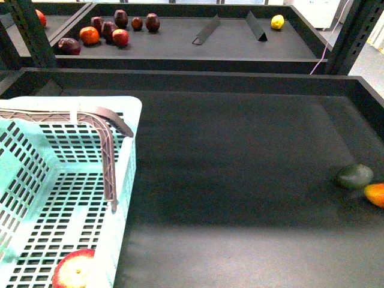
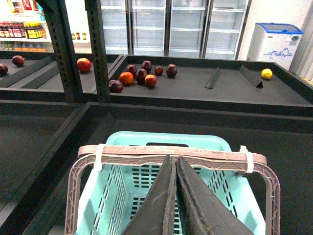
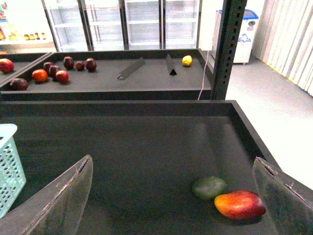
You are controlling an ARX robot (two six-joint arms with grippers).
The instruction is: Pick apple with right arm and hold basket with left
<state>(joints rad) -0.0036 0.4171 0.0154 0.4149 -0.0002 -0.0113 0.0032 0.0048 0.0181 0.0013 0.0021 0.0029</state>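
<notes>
The aqua basket (image 1: 123,180) stands at the near left of the dark shelf, its brown handle (image 1: 108,150) raised. A round red apple (image 1: 75,270) with a yellowish top lies on the basket floor at its near corner. My left gripper (image 2: 175,159) is shut, with its tips right at the middle of the handle (image 2: 122,152) above the basket (image 2: 146,140); the fingers hide the apple there. My right gripper (image 3: 172,159) hangs open above the right part of the shelf with nothing between its fingers. Neither arm shows in the front view.
A dark green fruit (image 3: 209,187) and an oblong red-orange fruit (image 3: 239,204) lie together near the shelf's right wall (image 1: 369,99). The upper shelf holds several dark red and orange fruits (image 1: 108,30), two dividers and a yellow fruit (image 1: 277,22). A basket corner (image 3: 7,166) shows beside the right gripper.
</notes>
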